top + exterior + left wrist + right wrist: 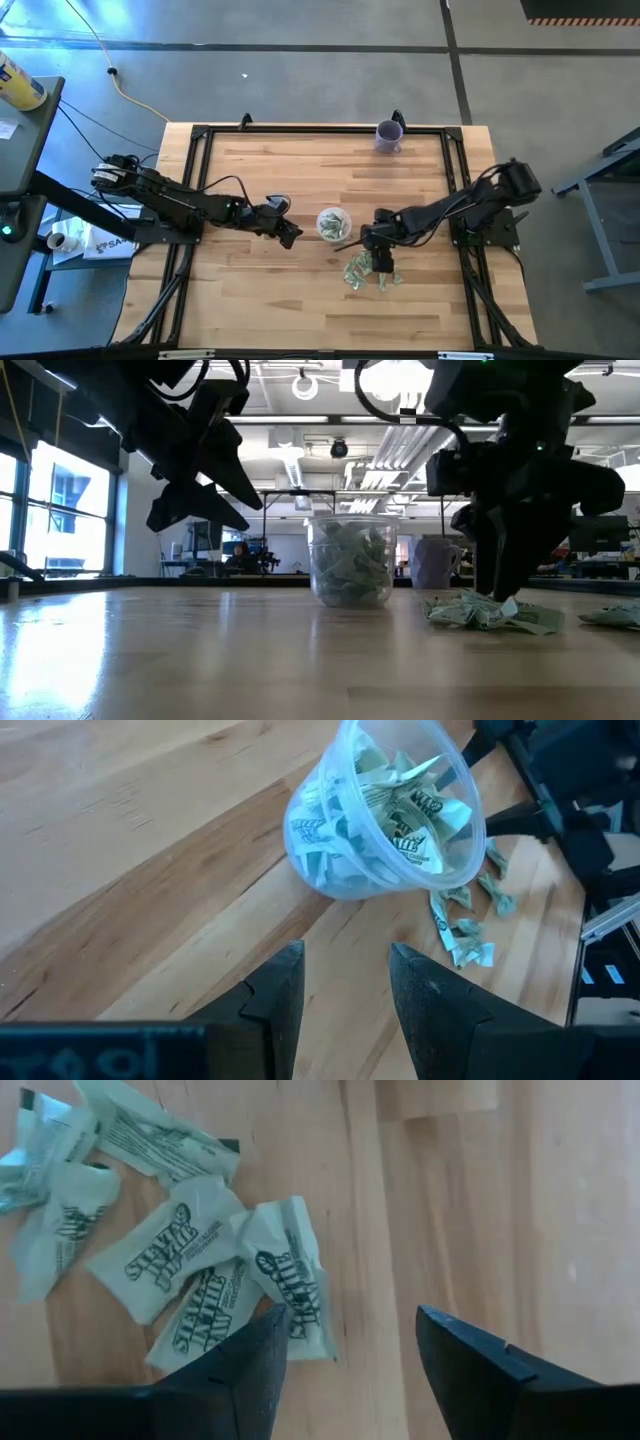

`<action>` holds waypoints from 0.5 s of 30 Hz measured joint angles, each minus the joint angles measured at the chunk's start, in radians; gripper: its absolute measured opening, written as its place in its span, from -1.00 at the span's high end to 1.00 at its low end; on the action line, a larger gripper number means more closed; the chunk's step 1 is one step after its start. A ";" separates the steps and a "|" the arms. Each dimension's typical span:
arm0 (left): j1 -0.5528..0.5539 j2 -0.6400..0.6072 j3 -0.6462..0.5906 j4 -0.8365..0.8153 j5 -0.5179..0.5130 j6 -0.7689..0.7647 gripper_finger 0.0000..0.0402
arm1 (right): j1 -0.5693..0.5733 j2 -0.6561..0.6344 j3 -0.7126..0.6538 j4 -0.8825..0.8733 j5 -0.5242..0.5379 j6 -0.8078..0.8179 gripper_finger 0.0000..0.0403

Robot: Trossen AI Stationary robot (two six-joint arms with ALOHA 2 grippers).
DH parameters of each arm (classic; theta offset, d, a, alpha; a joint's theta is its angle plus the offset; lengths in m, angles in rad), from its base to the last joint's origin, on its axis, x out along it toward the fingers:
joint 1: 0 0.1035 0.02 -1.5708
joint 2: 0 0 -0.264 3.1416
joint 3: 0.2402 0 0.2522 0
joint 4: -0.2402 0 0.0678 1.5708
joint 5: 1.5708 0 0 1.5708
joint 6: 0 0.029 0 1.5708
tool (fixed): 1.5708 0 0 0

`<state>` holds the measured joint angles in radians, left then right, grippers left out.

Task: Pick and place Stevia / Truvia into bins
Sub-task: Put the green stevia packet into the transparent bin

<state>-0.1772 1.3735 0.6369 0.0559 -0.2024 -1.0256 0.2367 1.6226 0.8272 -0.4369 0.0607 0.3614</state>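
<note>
Right end effector (381, 262) is down low over the loose pile of Stevia sachets (366, 272) on the worktop (250, 190), fingers apart, nothing held between them. In the right wrist view the nearest sachet (290, 1275) lies just off one fingertip (265, 1342), not centred in the gap: bare wood sits between the two fingers, and the sachets spread away to that one side. That nearest sachet's long axis runs roughly along the finger direction, slightly slanted; its neighbours (165, 1260) lie at mixed angles, some overlapping. So the next grab looks to need a small sideways shift toward the pile before closing.

The clear cup (334, 223) stands upright just beside the pile, between the two arms, already well filled with sachets. From the right end effector it is near, toward the left arm.

Left end effector (287, 233) hovers off the worktop just beside the cup on its other side, fingers (275, 992) apart and empty, pointing at the cup. The right arm is clearly nearer the loose sachets.
</note>
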 joint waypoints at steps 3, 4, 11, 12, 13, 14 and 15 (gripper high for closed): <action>0.000 0.000 0.000 -0.004 0.002 0.000 0.10 | 0.000 0.023 0.000 0.043 -0.005 -0.002 0.01; 0.000 0.000 0.000 -0.005 0.002 0.000 0.10 | 0.000 0.029 0.000 0.055 -0.005 -0.002 0.03; 0.000 0.000 0.000 -0.001 0.021 0.000 0.10 | -0.013 0.058 0.001 0.084 -0.038 -0.003 0.26; 0.000 0.000 0.000 -0.002 0.022 0.000 0.10 | -0.017 0.058 0.001 0.084 -0.044 -0.006 0.32; 0.000 0.000 0.000 -0.003 0.022 0.000 0.10 | -0.021 0.058 0.001 0.083 -0.048 -0.011 0.39; 0.000 0.000 0.000 -0.004 0.022 0.001 0.10 | -0.026 0.058 0.001 0.083 -0.049 -0.017 0.47; 0.000 0.000 0.000 -0.004 0.022 0.004 0.10 | -0.031 0.058 0.001 0.082 -0.050 -0.025 0.56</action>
<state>-0.1772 1.3735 0.6369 0.0517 -0.1806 -1.0214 0.2061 1.6806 0.8284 -0.3545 0.0110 0.3366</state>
